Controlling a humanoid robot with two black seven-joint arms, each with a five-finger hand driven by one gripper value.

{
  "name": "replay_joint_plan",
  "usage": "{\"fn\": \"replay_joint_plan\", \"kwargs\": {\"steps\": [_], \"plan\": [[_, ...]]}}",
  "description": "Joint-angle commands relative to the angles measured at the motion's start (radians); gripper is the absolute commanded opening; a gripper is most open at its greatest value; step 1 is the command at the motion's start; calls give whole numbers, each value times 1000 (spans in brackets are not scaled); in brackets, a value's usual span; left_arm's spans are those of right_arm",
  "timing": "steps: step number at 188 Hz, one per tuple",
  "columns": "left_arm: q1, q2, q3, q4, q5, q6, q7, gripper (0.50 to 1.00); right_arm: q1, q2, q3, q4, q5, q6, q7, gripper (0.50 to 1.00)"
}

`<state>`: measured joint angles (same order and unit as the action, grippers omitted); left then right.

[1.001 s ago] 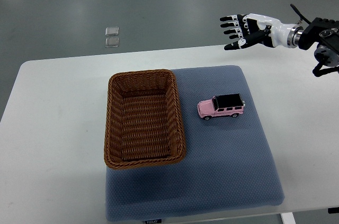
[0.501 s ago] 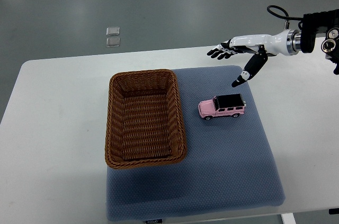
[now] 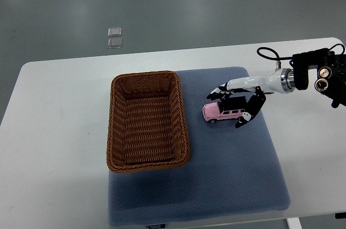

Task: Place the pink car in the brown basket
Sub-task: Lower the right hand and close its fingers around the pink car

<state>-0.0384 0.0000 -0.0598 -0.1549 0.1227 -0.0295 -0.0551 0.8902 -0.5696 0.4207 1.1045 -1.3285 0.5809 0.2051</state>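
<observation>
Reaching in from the right edge of the tabletop, the right hand (image 3: 235, 104) hangs over the pink car (image 3: 223, 111) with its fingers (image 3: 216, 93) spread apart, the four fingers along the car's far side and the thumb (image 3: 244, 118) at its near rear corner. Whether any fingertip touches the car cannot be told; the hand leaves most of the car's dark roof in view. The arm's black wrist housing (image 3: 320, 76) sits near the tabletop's right edge, with a cable looping above it.

The car stands on its wheels on a blue-grey mat (image 3: 232, 175), toward the mat's far right part, just right of the brown basket (image 3: 147, 122) and clear of it. The basket, a woven wicker rectangle with rounded corners and sloping walls, lies on the mat's left side, overhanging its left edge.

The mat has a fine dotted weave and covers the middle of the white table (image 3: 54, 148), whose corners are rounded. Beyond the far edge lies a smooth grey floor with two small clear square objects (image 3: 114, 37); what they are cannot be made out.
</observation>
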Motion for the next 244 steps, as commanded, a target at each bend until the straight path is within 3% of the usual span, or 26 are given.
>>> {"fn": "replay_joint_plan", "kwargs": {"steps": [1,34,87,120,244], "plan": [[0,0,0,0,0,0,0,1000,-22,7,0,0,-31,-62,-1,926],[0,0,0,0,0,0,1,1000,-34,16,0,-5,-41,-151,-3,921],[0,0,0,0,0,0,0,1000,-45,39,0,-14,-47,-200,-38,915],[0,0,0,0,0,-1,0,1000,-57,50,-2,-26,-47,-214,-73,905],[0,0,-2,0,0,0,0,1000,-65,48,-42,-55,-47,-253,-72,811]]}}
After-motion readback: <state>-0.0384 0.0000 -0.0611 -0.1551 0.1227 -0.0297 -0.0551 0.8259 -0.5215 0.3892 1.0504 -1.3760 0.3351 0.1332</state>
